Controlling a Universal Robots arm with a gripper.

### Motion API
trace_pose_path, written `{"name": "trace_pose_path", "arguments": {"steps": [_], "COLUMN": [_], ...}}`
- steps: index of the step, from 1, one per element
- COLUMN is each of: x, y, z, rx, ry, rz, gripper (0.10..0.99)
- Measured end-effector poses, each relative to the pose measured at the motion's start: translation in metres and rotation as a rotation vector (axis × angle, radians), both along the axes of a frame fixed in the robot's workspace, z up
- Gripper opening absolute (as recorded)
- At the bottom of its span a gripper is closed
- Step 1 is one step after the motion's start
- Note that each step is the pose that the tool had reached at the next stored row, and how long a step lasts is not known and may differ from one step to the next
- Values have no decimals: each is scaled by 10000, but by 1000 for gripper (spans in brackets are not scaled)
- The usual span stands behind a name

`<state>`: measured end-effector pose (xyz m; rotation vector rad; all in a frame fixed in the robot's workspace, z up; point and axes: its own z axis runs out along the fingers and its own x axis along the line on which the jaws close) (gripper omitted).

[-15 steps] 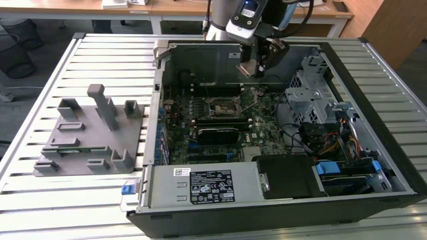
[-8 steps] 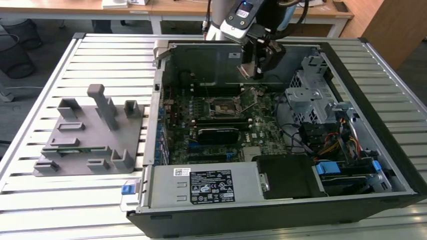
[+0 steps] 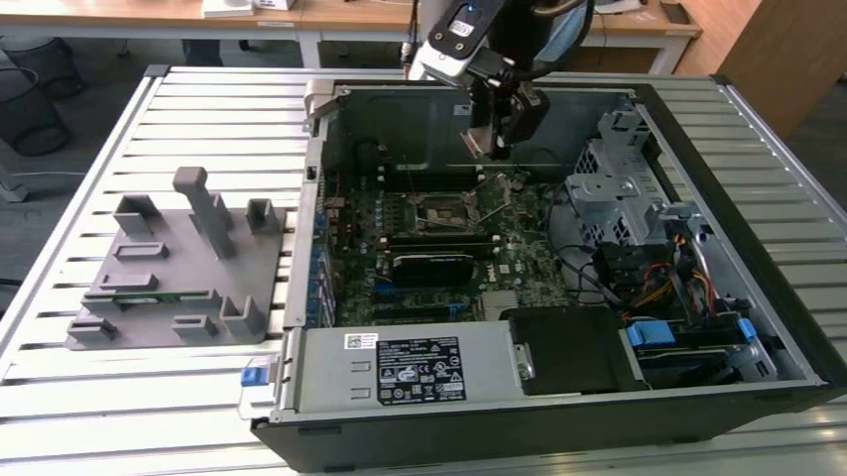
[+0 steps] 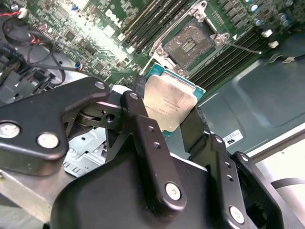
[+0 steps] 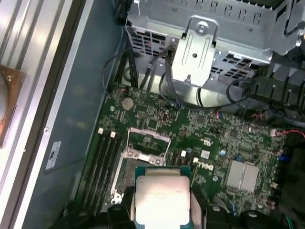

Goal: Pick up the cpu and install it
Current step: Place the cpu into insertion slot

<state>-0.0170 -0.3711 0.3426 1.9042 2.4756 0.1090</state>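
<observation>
Over the open case (image 3: pixel 530 441), end effector (image 3: pixel 498 144) grips cpu (image 5: pixel 162 198).

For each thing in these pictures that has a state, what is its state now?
gripper: shut on the cpu.
cpu: held by its edges, above the board, not yet in the socket.
cpu socket: open and empty.
computer case: lying flat, side open.
holder block: resting on the table, beside the case.
</observation>
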Motion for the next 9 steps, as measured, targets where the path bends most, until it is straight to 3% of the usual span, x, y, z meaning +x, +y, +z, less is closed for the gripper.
{"name": "trace_pose_path", "arguments": {"steps": [9], "x": [-12], "y": [6], "z": [-63], "rx": [-14], "ry": [1], "rz": [-1404], "gripper": [545]}}
